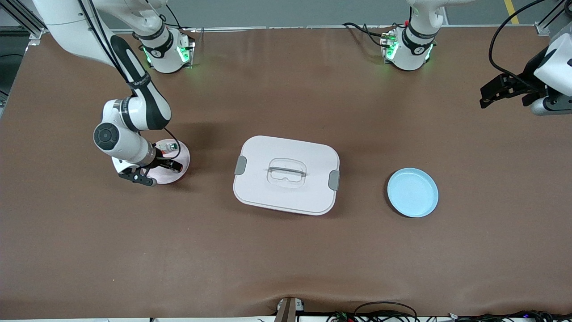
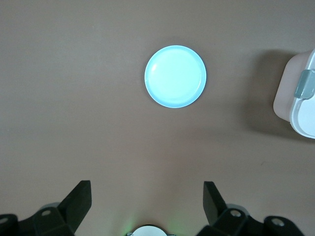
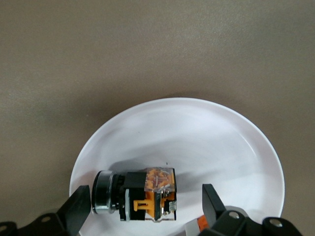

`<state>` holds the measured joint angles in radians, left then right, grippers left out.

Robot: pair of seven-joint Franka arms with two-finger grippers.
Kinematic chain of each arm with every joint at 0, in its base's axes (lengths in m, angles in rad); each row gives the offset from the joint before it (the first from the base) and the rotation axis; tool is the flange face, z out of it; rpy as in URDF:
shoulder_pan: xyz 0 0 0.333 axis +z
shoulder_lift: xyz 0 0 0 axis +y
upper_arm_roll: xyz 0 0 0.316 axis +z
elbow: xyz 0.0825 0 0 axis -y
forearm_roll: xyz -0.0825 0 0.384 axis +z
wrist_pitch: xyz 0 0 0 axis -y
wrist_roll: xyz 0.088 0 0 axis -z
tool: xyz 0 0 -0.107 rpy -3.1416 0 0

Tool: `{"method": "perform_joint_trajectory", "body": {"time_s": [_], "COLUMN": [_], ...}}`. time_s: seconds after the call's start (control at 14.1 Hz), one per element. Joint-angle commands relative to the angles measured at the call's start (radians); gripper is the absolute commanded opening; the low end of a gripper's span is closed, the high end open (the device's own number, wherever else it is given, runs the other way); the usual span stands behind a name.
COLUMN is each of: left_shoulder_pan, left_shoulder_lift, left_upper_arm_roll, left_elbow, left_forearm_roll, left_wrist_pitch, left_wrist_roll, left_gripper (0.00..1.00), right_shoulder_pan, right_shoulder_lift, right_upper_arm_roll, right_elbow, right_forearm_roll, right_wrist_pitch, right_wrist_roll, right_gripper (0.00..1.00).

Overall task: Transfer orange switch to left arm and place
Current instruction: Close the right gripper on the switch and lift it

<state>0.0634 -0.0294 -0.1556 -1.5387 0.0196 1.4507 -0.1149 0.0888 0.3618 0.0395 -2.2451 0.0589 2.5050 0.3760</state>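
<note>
On the white round plate (image 3: 236, 147) toward the right arm's end lies the small black orange-striped switch (image 3: 147, 195), between the right gripper's (image 3: 142, 206) parted fingers. Likely light, rigid: clamp its flat flanks. White latched plastic box (image 1: 286, 174) mid-table. Left gripper (image 2: 147, 204) waits high, spread wide.

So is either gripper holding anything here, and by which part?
Nothing is held. The right gripper, open, straddles the orange switch on the white plate; the left gripper waits open.
</note>
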Motion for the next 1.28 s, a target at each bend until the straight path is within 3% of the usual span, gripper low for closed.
{"method": "perform_joint_trajectory", "body": {"time_s": [0.0, 0.78, 0.85, 0.92, 1.14, 1.21], "left_shoulder_pan": [0.001, 0.001, 0.001, 0.000, 0.001, 0.001], "left_shoulder_lift": [0.008, 0.008, 0.008, 0.008, 0.008, 0.008], "left_upper_arm_roll": [-0.004, -0.004, -0.004, -0.004, -0.004, -0.004], "left_elbow": [0.020, 0.012, 0.012, 0.014, 0.014, 0.014], "left_forearm_roll": [-0.004, -0.004, -0.004, -0.004, -0.004, -0.004], "left_wrist_pitch": [-0.020, -0.020, -0.020, -0.020, -0.018, -0.020], "left_wrist_roll": [0.004, 0.004, 0.004, 0.004, 0.006, 0.006], "left_gripper": [1.00, 1.00, 1.00, 1.00, 1.00, 1.00], "right_shoulder_pan": [-0.008, 0.000, 0.002, 0.002, 0.000, 0.000], "right_shoulder_lift": [0.012, 0.025, 0.025, 0.025, 0.023, 0.022], "right_upper_arm_roll": [0.010, 0.010, 0.010, 0.010, 0.011, 0.011], "right_elbow": [-0.002, -0.004, -0.002, -0.002, -0.002, 0.001], "right_forearm_roll": [0.009, 0.009, 0.009, 0.009, 0.009, 0.010], "right_wrist_pitch": [0.020, 0.020, 0.020, 0.020, 0.014, 0.008], "right_wrist_roll": [0.015, 0.015, 0.015, 0.015, 0.015, 0.027], "right_gripper": [1.00, 0.97, 0.87, 0.70, 0.00, 0.00]}}
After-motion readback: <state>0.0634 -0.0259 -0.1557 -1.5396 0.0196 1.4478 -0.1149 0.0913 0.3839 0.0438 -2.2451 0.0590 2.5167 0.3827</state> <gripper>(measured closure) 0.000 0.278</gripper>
